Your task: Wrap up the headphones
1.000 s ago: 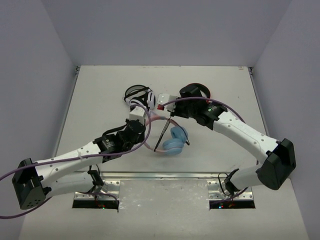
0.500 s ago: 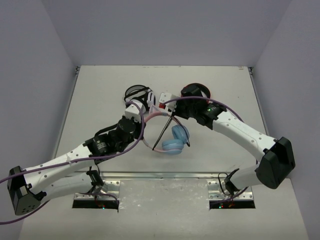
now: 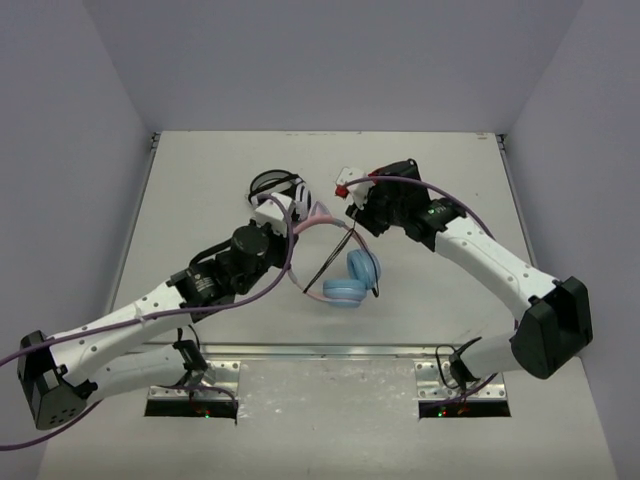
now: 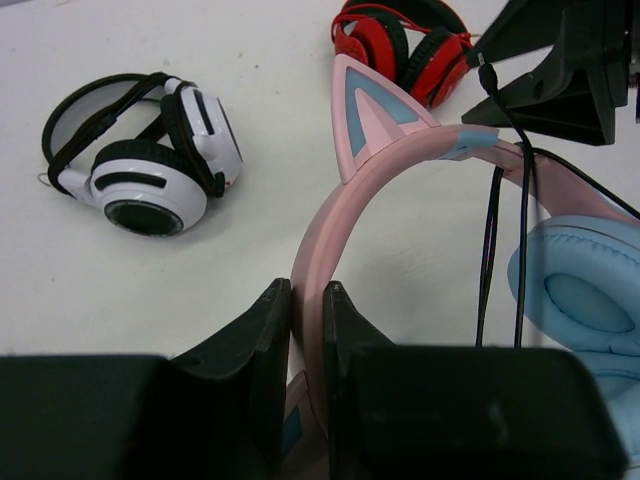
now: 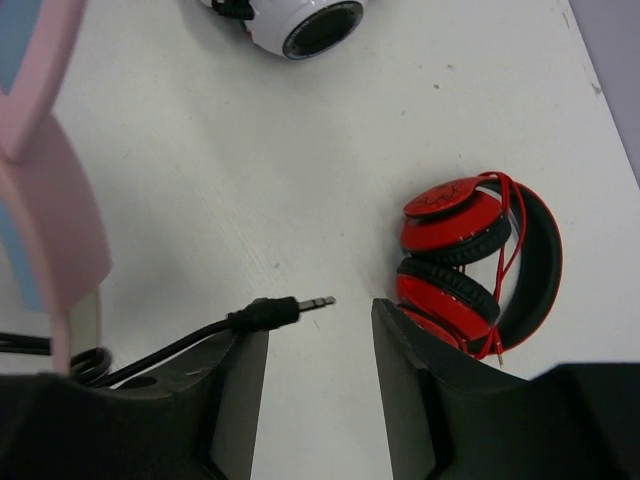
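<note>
Headphones with a pink headband, pink cat ears and light-blue earcups were held up in the air over the middle of the white table. The left gripper was clamped on the pink headband, one black finger pressed to each face of it. Beyond that grip the band arched right past a cat ear to a padded blue earcup.

The right gripper stood with its jaws apart. The metal plug of the thin black cable lay loose in the gap, pinched by neither finger. Two strands of cable hung down from the band just beside that gripper.

The winding step seemed to be in hand, with the cable end free. The next move would probably call for letting go of the cable and drawing the right gripper away.

The left arm reached far and right from its near base. The right arm stretched far and left, its wrist bent down. Black-and-white headphones lay far left and red-and-black headphones far right.
</note>
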Motion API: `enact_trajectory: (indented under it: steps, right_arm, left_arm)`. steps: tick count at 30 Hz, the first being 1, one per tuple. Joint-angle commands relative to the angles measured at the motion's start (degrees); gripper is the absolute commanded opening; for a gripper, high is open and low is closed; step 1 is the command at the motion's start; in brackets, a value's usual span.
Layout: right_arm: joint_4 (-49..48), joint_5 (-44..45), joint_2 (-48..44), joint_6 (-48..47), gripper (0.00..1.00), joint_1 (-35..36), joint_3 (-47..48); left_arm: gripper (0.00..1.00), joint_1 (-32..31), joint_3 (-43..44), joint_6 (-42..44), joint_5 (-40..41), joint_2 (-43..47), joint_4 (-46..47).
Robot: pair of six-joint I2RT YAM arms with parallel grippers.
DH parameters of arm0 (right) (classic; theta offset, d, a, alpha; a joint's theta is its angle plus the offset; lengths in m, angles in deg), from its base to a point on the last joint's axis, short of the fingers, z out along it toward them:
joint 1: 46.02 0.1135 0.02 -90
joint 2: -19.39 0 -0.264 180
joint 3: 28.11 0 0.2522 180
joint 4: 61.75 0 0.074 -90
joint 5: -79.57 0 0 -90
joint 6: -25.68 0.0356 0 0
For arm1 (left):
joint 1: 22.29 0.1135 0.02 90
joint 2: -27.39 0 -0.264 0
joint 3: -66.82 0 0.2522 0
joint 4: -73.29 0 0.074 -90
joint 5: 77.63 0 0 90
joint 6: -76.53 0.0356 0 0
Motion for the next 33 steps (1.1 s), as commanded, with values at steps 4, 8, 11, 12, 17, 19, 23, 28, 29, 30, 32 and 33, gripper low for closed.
enact_trajectory:
  steps: [4, 8, 11, 12, 17, 19, 23, 28, 29, 30, 32, 33]
  right_arm:
    - [-2.38, -1.90, -1.03, 5.34, 0.49, -5.17, 1.16]
    - [-2.73, -3.49, -0.77, 8.15, 0.58, -8.34, 0.46]
    - [-2.82, -6.39, -0.24, 10.71, 0.59, -10.98, -0.06]
    - [-2.91, -6.57, 0.37, 12.02, 0.59, -11.77, -0.24]
    - [-3.00, -3.50, 3.88, 19.22, 0.63, -16.94, 0.63]
    - [-2.04, -2.79, 5.81, 24.58, 0.65, -18.80, 2.12]
    - [4.54, 12.54, 8.81, 36.35, 0.77, -23.45, 6.95]
    - [9.13, 8.73, 3.30, 48.67, 0.98, -35.67, 6.18]
    - [9.31, 7.85, 1.88, 49.72, 0.98, -37.60, 5.83]
    - [9.40, 6.71, 0.39, 49.99, 0.98, -38.05, 5.47]
    - [9.05, 5.83, -4.52, 50.26, 0.99, -38.06, 4.42]
    - [8.78, 2.95, -6.12, 50.61, 0.99, -38.05, 3.98]
  left_arm:
    - [0.00, 4.02, 3.07, 1.52, -13.98, -1.59, 10.98]
    - [0.00, 7.36, 1.84, 1.61, -21.00, -2.82, 15.53]
    - [0.00, 10.79, 0.52, 0.99, -24.18, -3.09, 18.62]
    - [0.00, 12.19, 0.43, 1.08, -25.58, -3.26, 19.15]
    - [0.00, 16.32, 3.06, 2.66, -32.52, -7.39, 19.16]
    - [0.00, 17.12, 4.73, 3.36, -36.47, -10.01, 18.19]
    - [0.01, 19.58, 5.87, 5.11, -43.51, -13.27, 18.63]
    - [0.00, 22.22, 10.97, 13.19, -53.70, -20.82, 13.88]
    - [0.00, 23.18, 11.67, 14.51, -55.98, -22.06, 13.44]
    - [0.01, 23.62, 13.42, 15.66, -59.04, -23.55, 12.74]
    - [0.00, 23.80, 14.92, 18.20, -61.35, -27.77, 12.21]
    - [0.01, 23.89, 16.41, 19.52, -63.45, -30.83, 9.25]
